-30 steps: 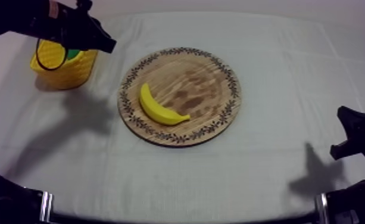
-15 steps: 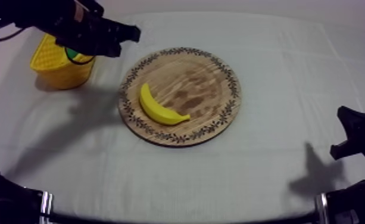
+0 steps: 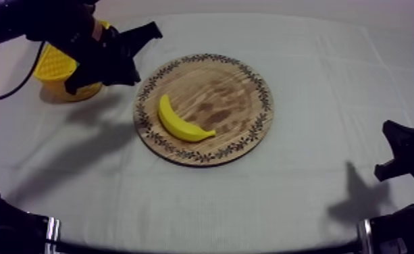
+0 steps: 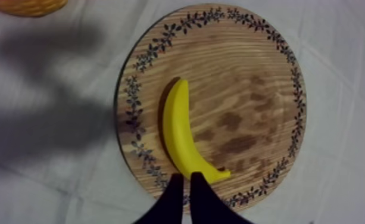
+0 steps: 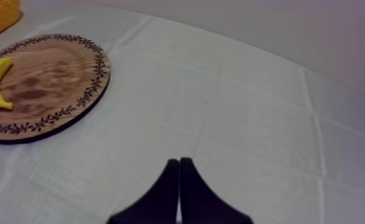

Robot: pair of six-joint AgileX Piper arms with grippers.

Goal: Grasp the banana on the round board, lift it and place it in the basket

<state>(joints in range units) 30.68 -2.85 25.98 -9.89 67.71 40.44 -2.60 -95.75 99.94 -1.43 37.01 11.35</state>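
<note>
Poised left gripper, fingers pressed together on nothing, by the wooden board, aimed at its banana, seemingly lining up a grasp; rested right gripper, likewise closed, aside.

Table with wooden board, yellow basket

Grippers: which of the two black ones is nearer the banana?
The left gripper, up by the wooden board's rim beside the yellow basket. The right gripper rests low at the table's other side, far from the banana.
</note>
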